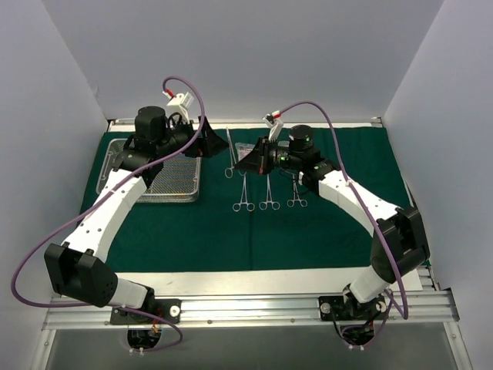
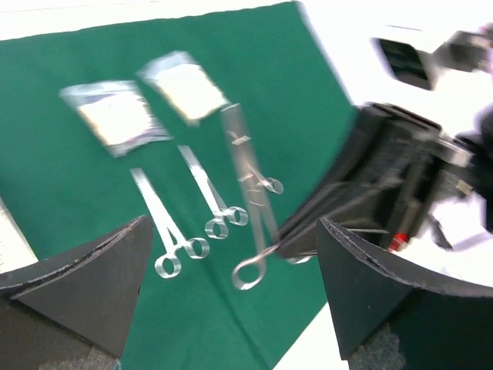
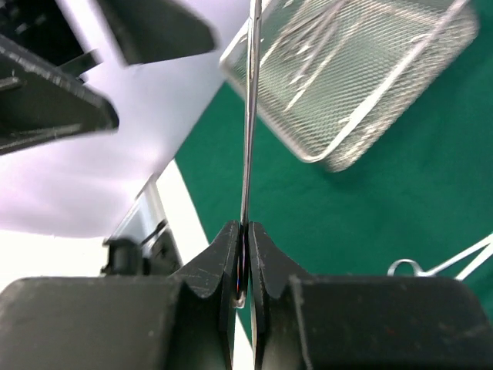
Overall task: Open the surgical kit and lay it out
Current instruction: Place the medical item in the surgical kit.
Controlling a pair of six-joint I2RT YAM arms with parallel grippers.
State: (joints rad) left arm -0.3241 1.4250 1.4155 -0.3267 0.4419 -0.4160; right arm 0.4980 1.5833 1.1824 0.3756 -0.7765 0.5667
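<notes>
The long clamp (image 3: 248, 116) sat pinched near its ring end in your right gripper (image 3: 243, 231), over the cloth (image 1: 308, 231) right of the tray (image 1: 185, 185). Your left gripper (image 2: 233, 223) hovered beside it, spread wide, both arms bent inward.

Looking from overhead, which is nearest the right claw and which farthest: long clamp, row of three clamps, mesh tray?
1. Long clamp, held in the right gripper.
2. Row of three clamps, just nearer the bases.
3. Mesh tray, far left.
</notes>
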